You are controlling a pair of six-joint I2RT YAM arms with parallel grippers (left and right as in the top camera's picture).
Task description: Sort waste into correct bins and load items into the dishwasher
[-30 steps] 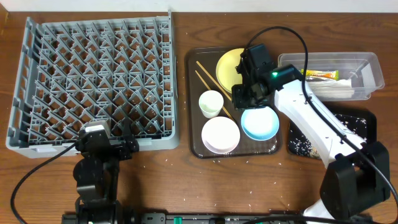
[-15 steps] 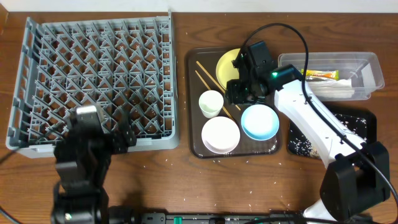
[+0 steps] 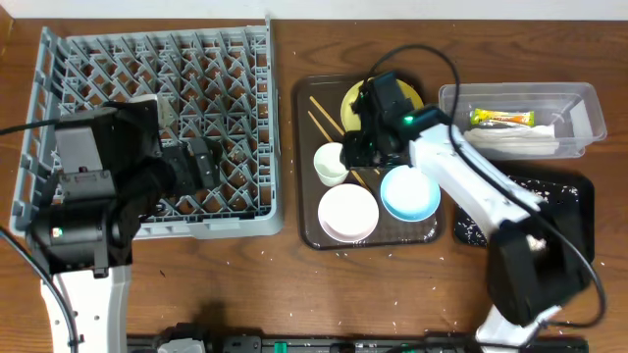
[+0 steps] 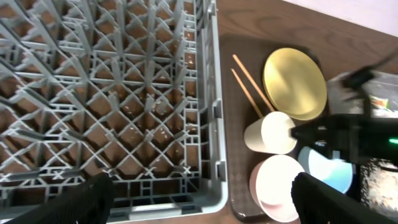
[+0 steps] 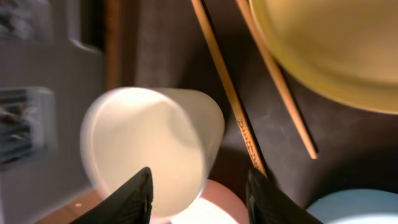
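The grey dish rack [image 3: 147, 118] fills the left side. On the brown tray [image 3: 306, 98] lie the chopsticks [image 3: 329, 123], yellow plate [image 3: 365, 98], small white cup [image 3: 332, 162], white bowl [image 3: 347, 211] and light-blue bowl [image 3: 410, 193]. My right gripper [image 3: 355, 155] is open right at the cup; in the right wrist view the cup [image 5: 149, 149] sits partly between the spread fingers [image 5: 134, 199], with the chopsticks [image 5: 227, 93] beside it. My left gripper [image 3: 201, 162] hovers open and empty over the rack's front right [image 4: 205, 93].
The clear tub [image 3: 579, 98] at back right holds the printed wrapper [image 3: 500, 118] and white scrap [image 3: 525, 144]. The black tray [image 3: 569, 196] in front of it holds rice crumbs. More crumbs are scattered on the table near the front edge.
My left arm has risen higher over the rack and moved slightly toward its back. My right gripper has moved left from the yellow plate to the cup.
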